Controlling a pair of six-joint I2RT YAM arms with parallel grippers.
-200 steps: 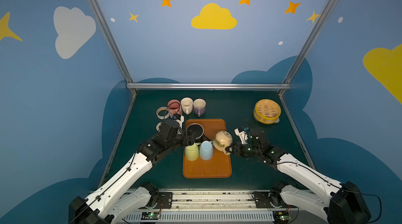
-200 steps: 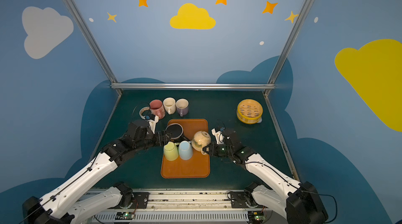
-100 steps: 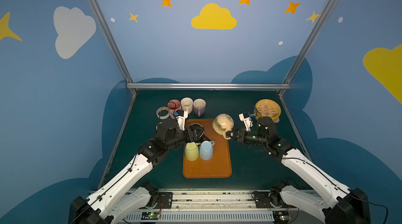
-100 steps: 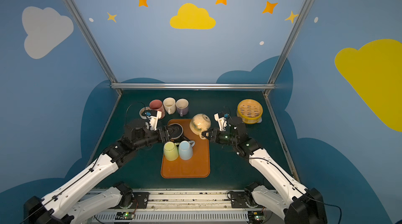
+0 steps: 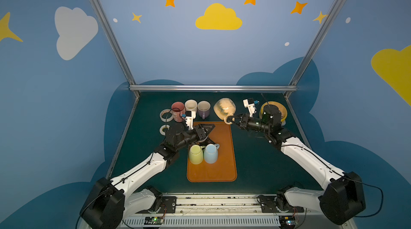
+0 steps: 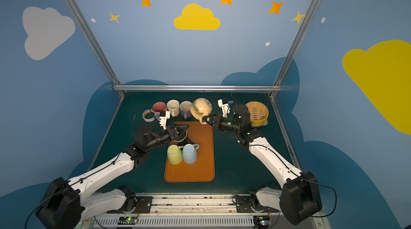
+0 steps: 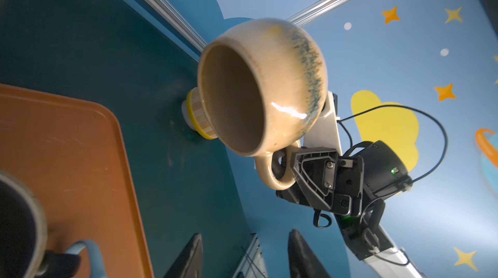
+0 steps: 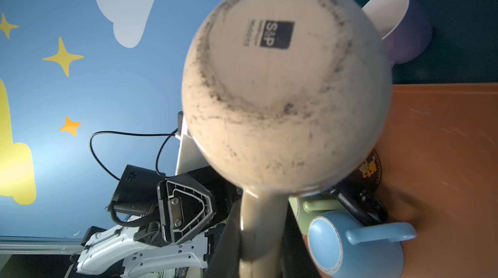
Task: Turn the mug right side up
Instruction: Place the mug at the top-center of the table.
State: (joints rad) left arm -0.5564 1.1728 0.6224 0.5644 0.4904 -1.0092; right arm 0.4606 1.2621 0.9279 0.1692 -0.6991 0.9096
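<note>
Clamped by its handle in the right gripper, the cream mug should be rolled mouth-up before lowering

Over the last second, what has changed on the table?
The right gripper, holding the beige mug by its handle, carried it up and back, off the orange tray, beside the purple mug. The left gripper narrowed slightly. The yellow cup and blue cup stayed.
</note>
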